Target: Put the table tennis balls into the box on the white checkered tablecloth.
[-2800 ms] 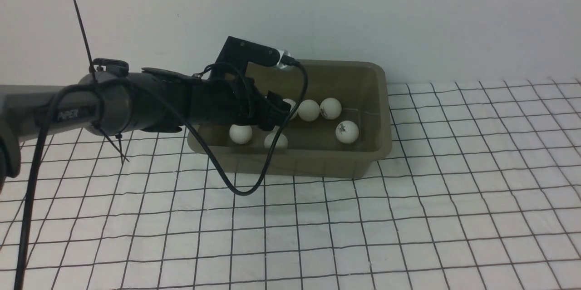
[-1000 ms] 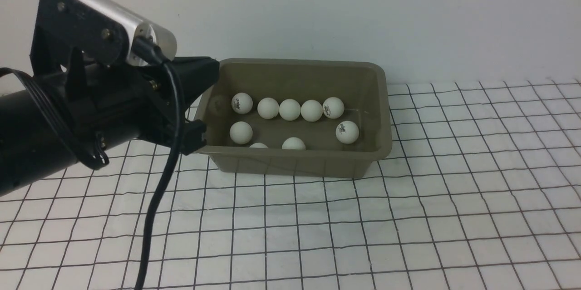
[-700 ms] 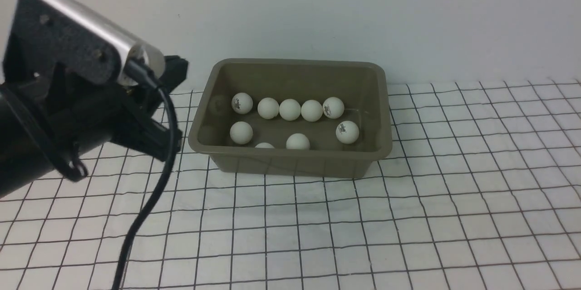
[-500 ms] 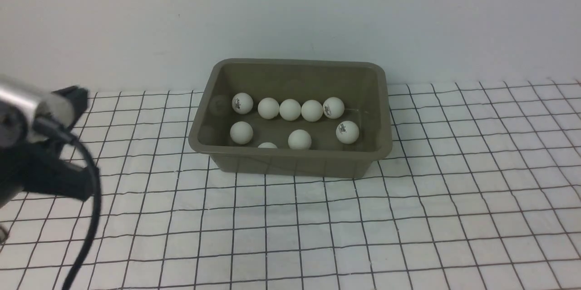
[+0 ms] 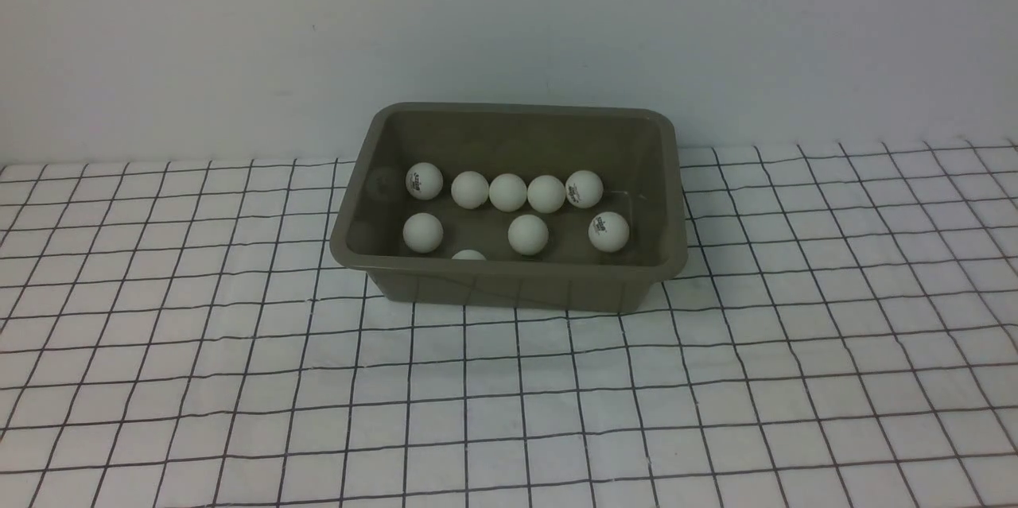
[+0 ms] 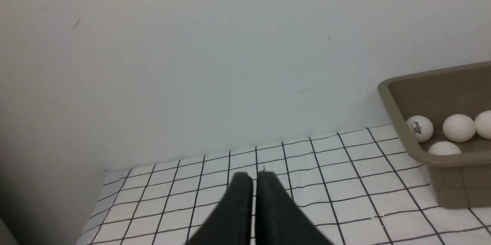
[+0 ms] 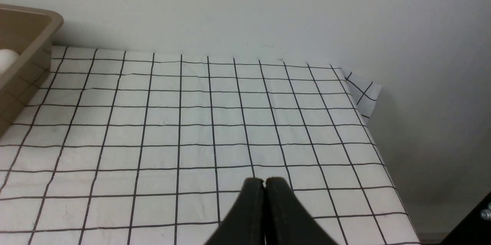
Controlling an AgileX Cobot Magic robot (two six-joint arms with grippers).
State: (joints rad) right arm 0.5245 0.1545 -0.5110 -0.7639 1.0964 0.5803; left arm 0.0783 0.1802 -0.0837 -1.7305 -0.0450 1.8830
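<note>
A rectangular olive-grey plastic box (image 5: pixel 509 285) with rounded corners, a flared rim and smooth sloping walls sits on the white checkered tablecloth (image 5: pixel 509 397), a slightly wrinkled cloth gridded with thin black lines that covers the tabletop. The box stands toward the far side, close to the pale wall (image 5: pixel 509 15), with its long axis running left to right and its open top facing up. Inside lie nine small matte white table tennis balls (image 5: pixel 528 234): five in a row along the far wall, three nearer and spaced apart, and one mostly hidden behind the near rim. Several show a small dark printed logo. The left pincer (image 6: pixel 254 178), made of two black tapered fingers, is closed and empty above the cloth, left of the box. The right pincer (image 7: pixel 264 183) is likewise closed and empty above the cloth, right of the box.
</note>
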